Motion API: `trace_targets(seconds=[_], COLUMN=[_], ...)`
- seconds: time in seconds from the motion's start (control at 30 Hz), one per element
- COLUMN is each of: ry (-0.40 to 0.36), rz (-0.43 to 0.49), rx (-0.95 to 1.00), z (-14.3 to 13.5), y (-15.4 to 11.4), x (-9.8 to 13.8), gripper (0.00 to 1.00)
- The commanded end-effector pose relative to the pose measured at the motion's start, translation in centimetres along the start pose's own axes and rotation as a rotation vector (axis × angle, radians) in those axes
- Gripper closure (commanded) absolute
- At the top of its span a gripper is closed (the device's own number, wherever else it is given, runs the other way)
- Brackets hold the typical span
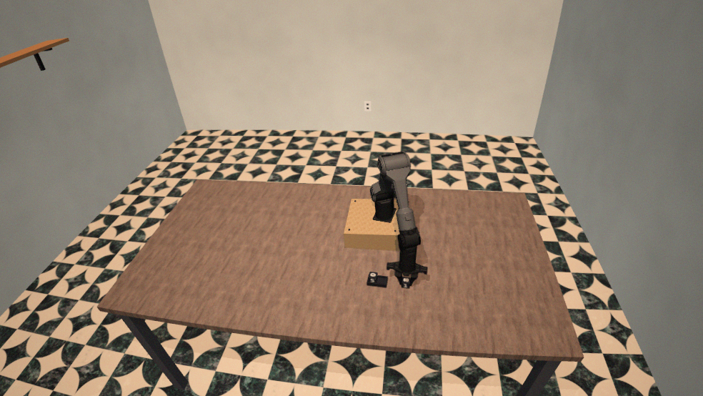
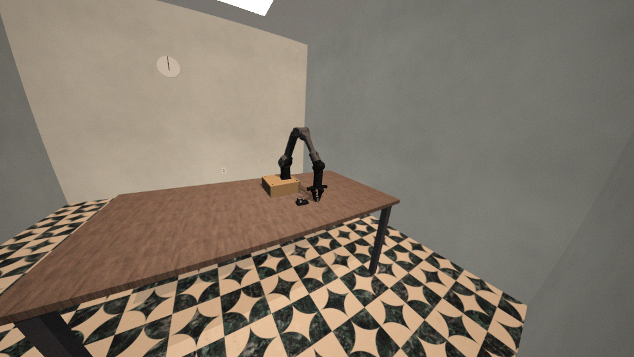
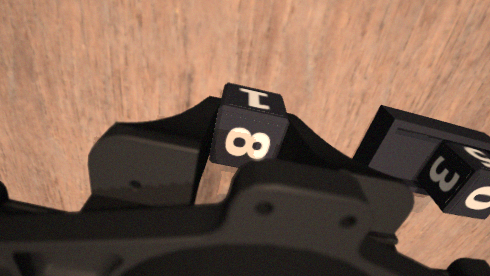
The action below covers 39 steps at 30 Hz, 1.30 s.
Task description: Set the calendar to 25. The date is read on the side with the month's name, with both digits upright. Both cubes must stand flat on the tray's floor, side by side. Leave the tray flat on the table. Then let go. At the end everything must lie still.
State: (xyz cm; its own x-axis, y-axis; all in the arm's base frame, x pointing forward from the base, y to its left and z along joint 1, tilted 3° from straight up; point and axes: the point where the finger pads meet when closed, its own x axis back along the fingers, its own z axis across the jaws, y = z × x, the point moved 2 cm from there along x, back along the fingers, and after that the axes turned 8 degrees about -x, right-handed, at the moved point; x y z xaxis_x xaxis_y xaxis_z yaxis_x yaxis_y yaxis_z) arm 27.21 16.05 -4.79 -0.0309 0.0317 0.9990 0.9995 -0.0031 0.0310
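Observation:
My gripper (image 1: pixel 406 282) (image 2: pixel 316 198) (image 3: pixel 247 122) points down at the table (image 1: pixel 236 250), just right of the black calendar tray (image 1: pixel 379 281) (image 2: pixel 303 203) (image 3: pixel 400 145). It is shut on a black cube (image 3: pixel 248 132) whose faces show a white 8 and a 1. The cube hangs low over the wood; I cannot tell whether it touches. The second black cube (image 1: pixel 373 274) (image 3: pixel 457 182) sits in the tray, showing a 3 and a 0 in the wrist view. The tray lies flat on the table.
The arm stands on a tan block (image 1: pixel 366 231) (image 2: pixel 279 186) behind the tray. The table's right edge (image 1: pixel 551 265) is some way off to the right of the gripper.

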Motion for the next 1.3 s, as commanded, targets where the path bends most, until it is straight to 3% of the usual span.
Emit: trace_targets(seconds=[0.0,1.27], ry=[0.0,0.0], rz=[-0.001,0.0], rx=[-0.001,-0.001], z=[-0.02,-0.03], y=[0.02,0.0], x=[0.02,-0.4], gripper=[0.66,0.66])
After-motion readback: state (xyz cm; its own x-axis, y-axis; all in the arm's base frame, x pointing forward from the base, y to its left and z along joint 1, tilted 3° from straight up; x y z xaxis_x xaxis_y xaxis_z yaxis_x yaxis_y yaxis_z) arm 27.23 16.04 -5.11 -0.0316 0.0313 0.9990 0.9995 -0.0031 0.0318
